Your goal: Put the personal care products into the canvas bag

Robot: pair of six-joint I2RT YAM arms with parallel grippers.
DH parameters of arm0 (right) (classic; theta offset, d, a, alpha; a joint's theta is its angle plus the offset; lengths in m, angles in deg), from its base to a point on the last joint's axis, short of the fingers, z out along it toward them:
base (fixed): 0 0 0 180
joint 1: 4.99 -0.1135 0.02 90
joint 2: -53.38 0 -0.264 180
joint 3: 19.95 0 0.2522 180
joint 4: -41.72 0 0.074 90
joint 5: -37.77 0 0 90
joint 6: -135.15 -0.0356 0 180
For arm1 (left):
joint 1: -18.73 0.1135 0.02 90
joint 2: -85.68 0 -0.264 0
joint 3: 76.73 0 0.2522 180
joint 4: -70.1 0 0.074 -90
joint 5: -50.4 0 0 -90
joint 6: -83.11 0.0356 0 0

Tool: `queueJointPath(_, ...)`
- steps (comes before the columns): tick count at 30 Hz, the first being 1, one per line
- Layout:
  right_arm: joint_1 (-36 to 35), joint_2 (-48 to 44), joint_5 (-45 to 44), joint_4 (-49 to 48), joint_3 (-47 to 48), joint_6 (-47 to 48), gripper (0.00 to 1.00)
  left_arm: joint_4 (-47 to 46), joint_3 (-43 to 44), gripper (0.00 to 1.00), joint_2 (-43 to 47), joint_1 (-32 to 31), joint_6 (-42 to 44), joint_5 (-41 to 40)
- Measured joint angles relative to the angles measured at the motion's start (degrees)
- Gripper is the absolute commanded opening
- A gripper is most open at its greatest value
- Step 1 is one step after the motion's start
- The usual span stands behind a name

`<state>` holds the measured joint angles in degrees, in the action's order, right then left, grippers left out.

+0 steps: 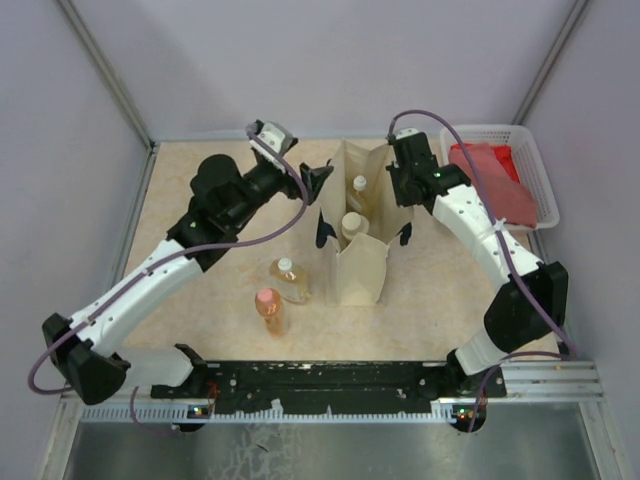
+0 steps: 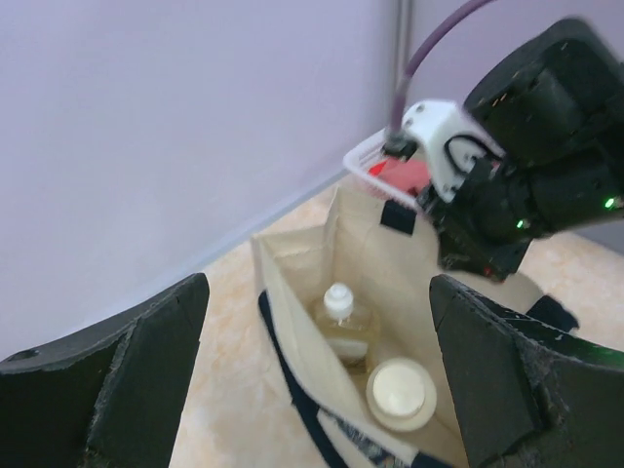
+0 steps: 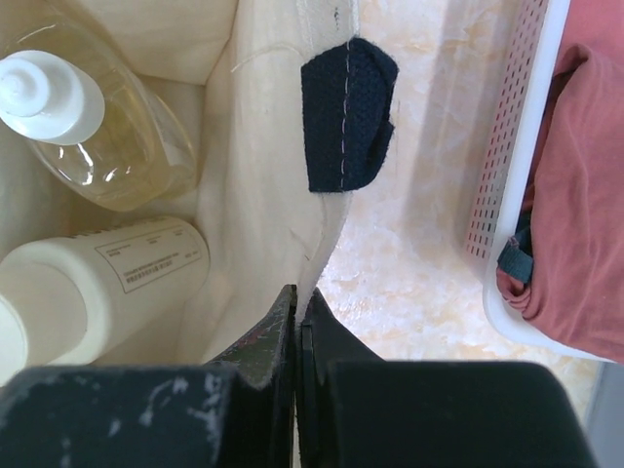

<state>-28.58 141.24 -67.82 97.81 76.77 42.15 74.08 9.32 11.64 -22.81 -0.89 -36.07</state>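
The beige canvas bag (image 1: 362, 268) stands open mid-table. Inside it are an amber bottle with a white cap (image 1: 358, 186) and the cream bottle (image 1: 352, 226); both also show in the left wrist view, amber (image 2: 341, 317) and cream (image 2: 400, 392), and in the right wrist view, amber (image 3: 78, 117) and cream (image 3: 97, 283). A second amber bottle (image 1: 288, 279) and the orange bottle with a pink cap (image 1: 269, 309) lie on the table left of the bag. My left gripper (image 2: 322, 390) is open and empty above the bag's left rim. My right gripper (image 3: 300, 307) is shut on the bag's right wall (image 3: 263, 175).
A white plastic basket (image 1: 535, 170) with a red cloth (image 1: 490, 175) sits at the back right, close to my right arm; it also shows in the right wrist view (image 3: 507, 195). A navy strap patch (image 3: 346, 112) hangs on the bag's outer wall. Walls enclose the table.
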Motion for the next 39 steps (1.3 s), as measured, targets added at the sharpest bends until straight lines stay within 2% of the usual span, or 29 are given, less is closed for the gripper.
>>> queueJointPath(5,0.0,0.46,-0.48,1.01,1.07,0.02,0.0,10.54,-3.56,1.0,5.92,0.0,-0.22,-6.54)
queueJointPath(9,0.0,1.2,-0.9,1.97,1.99,-0.02,0.0,21.64,-7.17,1.0,8.87,0.0,-3.58,-10.62)
queueJointPath(16,0.0,1.97,-1.16,3.56,3.3,-0.07,0.0,39.26,-8.13,1.0,11.58,0.0,-15.5,-14.88)
queueJointPath(22,0.0,1.99,-1.27,3.78,3.34,-0.07,0.0,52.52,-6.78,1.0,7.69,0.0,-24.72,-14.78)
queueJointPath(34,0.0,1.97,-1.29,3.74,3.28,0.0,0.0,61.05,-2.29,1.0,5.35,0.0,-43.45,-13.33)
queueJointPath(39,0.0,1.9,-1.31,3.61,3.08,0.02,0.0,64.83,-0.61,1.0,1.31,0.0,-53.16,-12.46)
